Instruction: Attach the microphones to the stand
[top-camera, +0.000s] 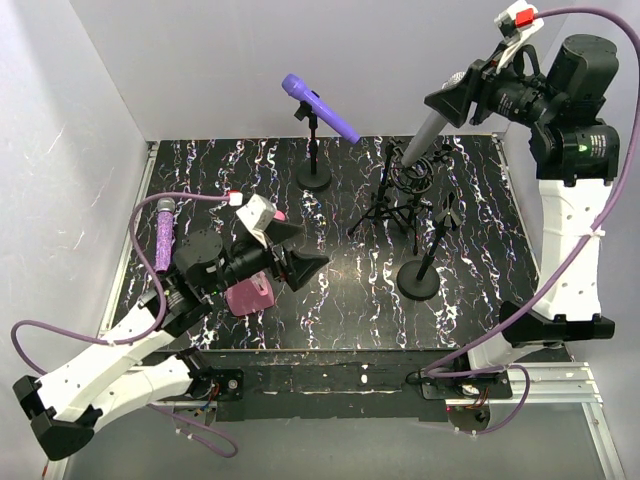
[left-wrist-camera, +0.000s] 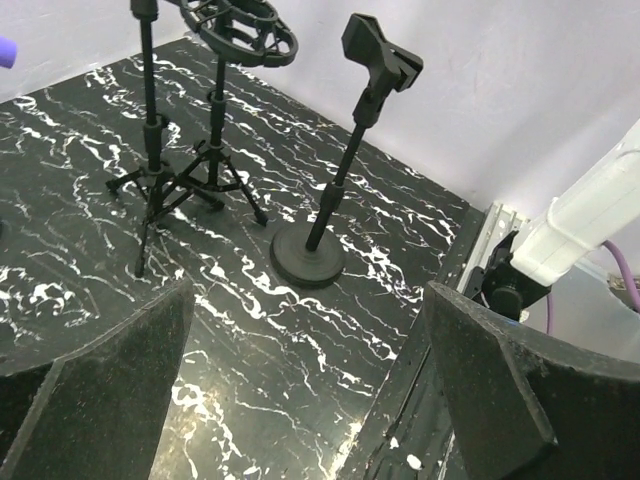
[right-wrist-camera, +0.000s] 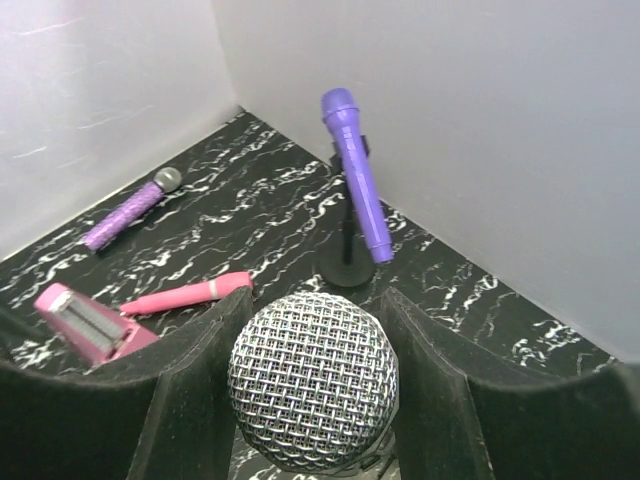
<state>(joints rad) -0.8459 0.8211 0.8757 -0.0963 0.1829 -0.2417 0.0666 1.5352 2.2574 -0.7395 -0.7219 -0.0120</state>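
The right gripper (top-camera: 448, 100), at the upper right of the overhead view, is pinching the silver-grey microphone (top-camera: 428, 128) just under its mesh head (right-wrist-camera: 312, 380), which fills the gap between the pads in the wrist view. The body slants down and left, with its tail at the ring cradle (top-camera: 413, 172) of the tripod stand (top-camera: 392, 208). I cannot tell whether it is seated there. The left gripper (top-camera: 292, 250), left of centre, is spread wide and holds nothing, close to the pink block (top-camera: 250, 296).

Further out, the plain purple microphone (top-camera: 322, 108) sits clipped on its stand at upper centre. The pink microphone (right-wrist-camera: 190, 294) and the glittery purple microphone (top-camera: 163, 235) lie on the bench (top-camera: 340, 300) at the left. The round-base stand (top-camera: 418, 276) has no microphone in its clip.

The likely trouble is the slant. Pushing at this angle could tip the light tripod. Letting go before the cradle grips the tail could let the microphone slide through or topple onto the neighbouring stand.

No brand, label or writing can be read.
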